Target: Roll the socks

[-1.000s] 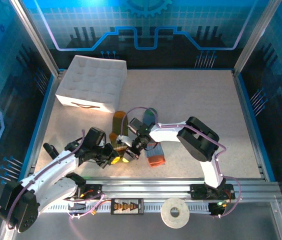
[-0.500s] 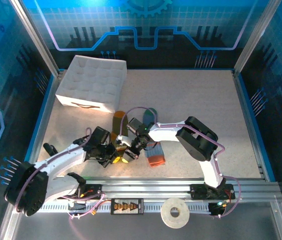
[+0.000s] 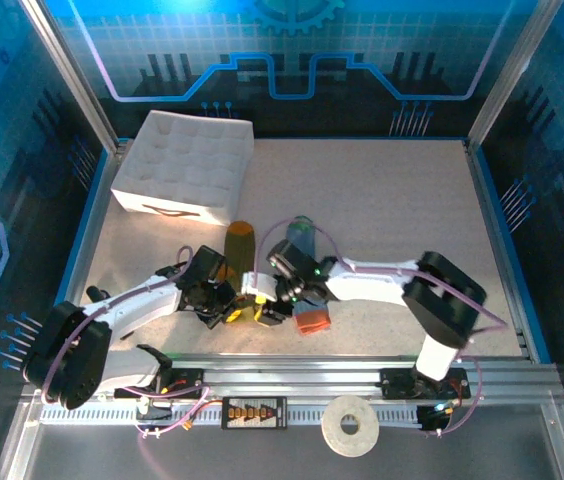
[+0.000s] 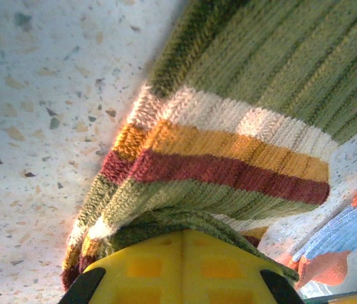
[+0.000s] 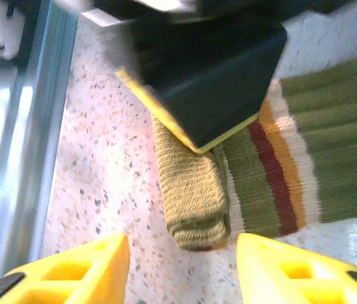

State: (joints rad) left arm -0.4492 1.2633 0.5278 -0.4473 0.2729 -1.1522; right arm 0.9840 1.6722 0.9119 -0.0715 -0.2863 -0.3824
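Releasing the olive sock (image 5: 194, 190), right hand (image 5: 183, 266) has opened

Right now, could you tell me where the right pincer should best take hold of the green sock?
Probably the green sock's folded mustard cuff, taken end-on from the right pincer's side: that thick bundle sticks out clear of the left pincer.
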